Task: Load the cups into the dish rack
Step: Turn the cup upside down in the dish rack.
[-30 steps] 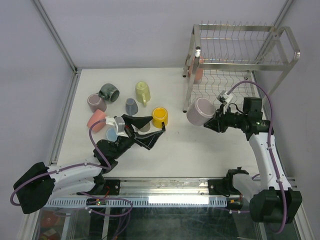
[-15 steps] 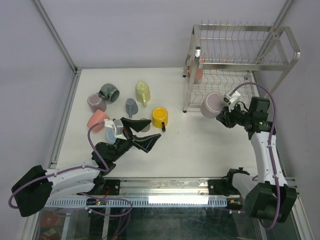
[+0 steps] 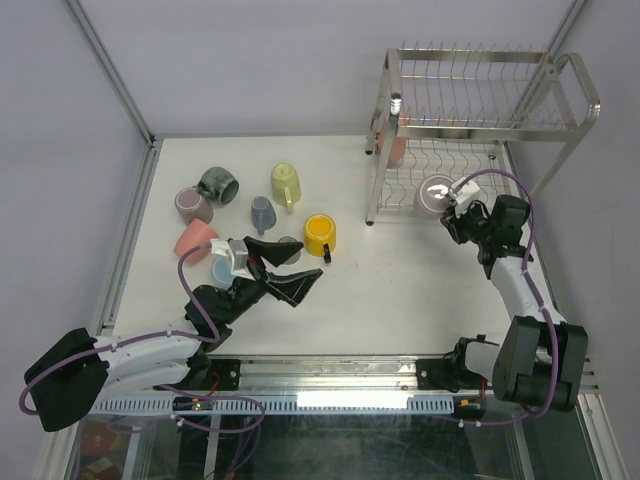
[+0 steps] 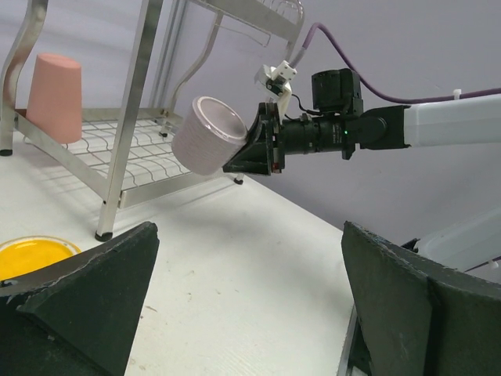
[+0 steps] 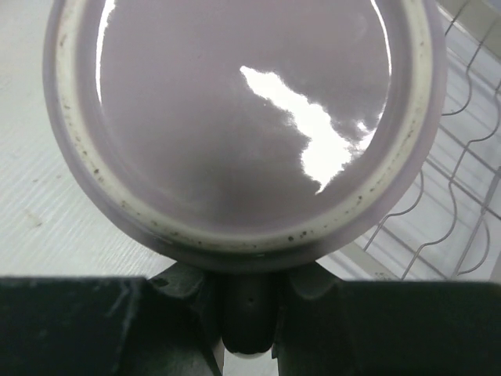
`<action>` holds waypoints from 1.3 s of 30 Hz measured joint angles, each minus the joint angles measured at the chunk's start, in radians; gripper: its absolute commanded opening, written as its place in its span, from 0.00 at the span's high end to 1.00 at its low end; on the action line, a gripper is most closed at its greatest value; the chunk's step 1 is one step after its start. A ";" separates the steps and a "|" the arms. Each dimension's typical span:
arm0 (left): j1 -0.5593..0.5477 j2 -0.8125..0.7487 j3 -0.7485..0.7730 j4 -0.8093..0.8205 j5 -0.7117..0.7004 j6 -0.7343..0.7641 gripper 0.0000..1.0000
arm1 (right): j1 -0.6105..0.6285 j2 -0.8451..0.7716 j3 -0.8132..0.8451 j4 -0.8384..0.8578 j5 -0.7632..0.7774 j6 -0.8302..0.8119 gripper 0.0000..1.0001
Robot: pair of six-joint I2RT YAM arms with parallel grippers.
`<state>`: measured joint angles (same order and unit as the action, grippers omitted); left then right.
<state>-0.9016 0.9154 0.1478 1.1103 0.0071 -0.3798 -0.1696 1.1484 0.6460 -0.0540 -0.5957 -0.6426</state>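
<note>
The right gripper (image 3: 451,209) was closed narrowly on the mauve cup (image 3: 435,194), clamping it by its handle. In the right wrist view, one round end of the cup filled the frame. This was the base.

The cup was tilted steeply, bottom up, its long axis across the fingers. It stuck out from the jaws toward the dish rack (image 3: 381,140) at the upper right of the overhead frame. The cup hung at the near edge of the lower shelf (image 3: 480,165). Contact with the wires could not be confirmed.

A salmon cup (image 3: 396,149) stood at that shelf's left end, well apart.

The left gripper (image 3: 304,257) was fully open and empty, near the yellow cup (image 3: 320,234).

Judgement: placement fell to the right arm.
</note>
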 measured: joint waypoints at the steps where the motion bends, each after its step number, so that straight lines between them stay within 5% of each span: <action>1: 0.000 0.004 0.000 0.001 0.000 -0.001 0.01 | 0.000 0.015 -0.003 0.034 0.004 0.006 1.00; 21: 0.000 0.037 0.000 0.013 0.000 -0.012 0.01 | 0.000 0.375 0.013 0.519 0.092 0.066 1.00; 39: 0.000 0.053 0.000 0.021 -0.004 -0.021 0.01 | 0.062 0.627 0.251 0.587 0.185 0.144 1.00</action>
<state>-0.9016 0.9684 0.1478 1.1316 0.0029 -0.4007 -0.1074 1.7752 0.8967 0.5331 -0.4107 -0.4984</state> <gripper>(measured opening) 0.990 0.227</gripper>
